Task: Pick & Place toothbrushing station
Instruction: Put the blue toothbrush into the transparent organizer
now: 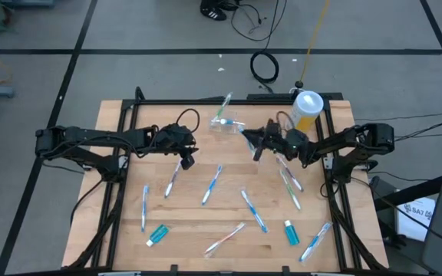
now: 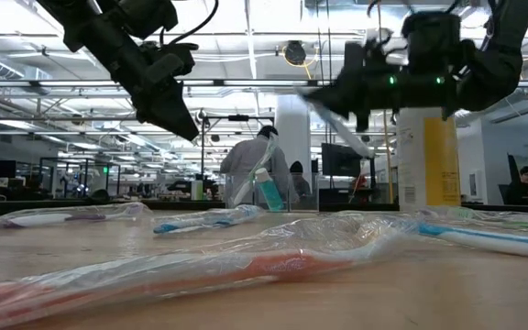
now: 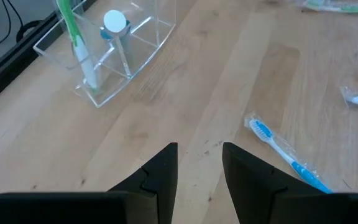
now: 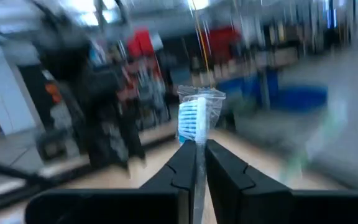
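Note:
The toothbrushing station point(image 1: 225, 123) is a clear plastic holder standing on the wooden table at the far middle. In it are a green toothbrush point(image 3: 78, 43) and a white-capped tube point(image 3: 115, 25). My right gripper point(image 1: 253, 142) hovers just right of the holder, shut on a wrapped toothbrush point(image 4: 197, 115) with blue bristles. My left gripper point(image 3: 197, 163) hangs open above the table, left and near of the holder point(image 3: 114, 59), with nothing between its fingers. My right gripper pinches the wrapped toothbrush between its two fingers on the shaft just below the head point(image 4: 198, 148). The bristle head sticks out past the fingertips. In the low view the brush point(image 2: 342, 119) slants downward, lifted clear of the table.
Several wrapped toothbrushes point(image 1: 212, 184) and two teal tubes point(image 1: 157, 234) lie scattered over the near half of the table. A yellow canister with a white lid point(image 1: 307, 107) stands at the far right corner. A blue toothbrush point(image 3: 288, 158) lies near my left gripper.

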